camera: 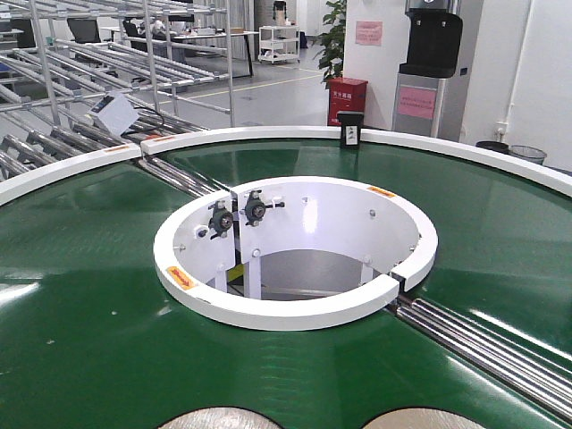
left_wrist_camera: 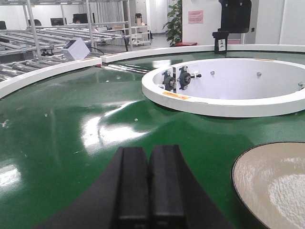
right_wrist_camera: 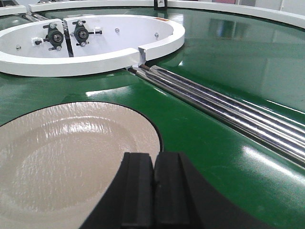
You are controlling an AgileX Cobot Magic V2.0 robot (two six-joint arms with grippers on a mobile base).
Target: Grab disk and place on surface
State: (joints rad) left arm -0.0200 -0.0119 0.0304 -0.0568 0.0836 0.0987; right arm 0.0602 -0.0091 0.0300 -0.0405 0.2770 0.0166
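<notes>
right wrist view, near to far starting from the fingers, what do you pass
right fingers → disk → belt → white ring → bearings → outer rim

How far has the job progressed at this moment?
Done: nothing; both beige disks lie on the green belt. In hand: nothing; the left end effector and right end effector are shut and empty. Left: grasp a disk, place it on the surface, which no view shows.
</notes>
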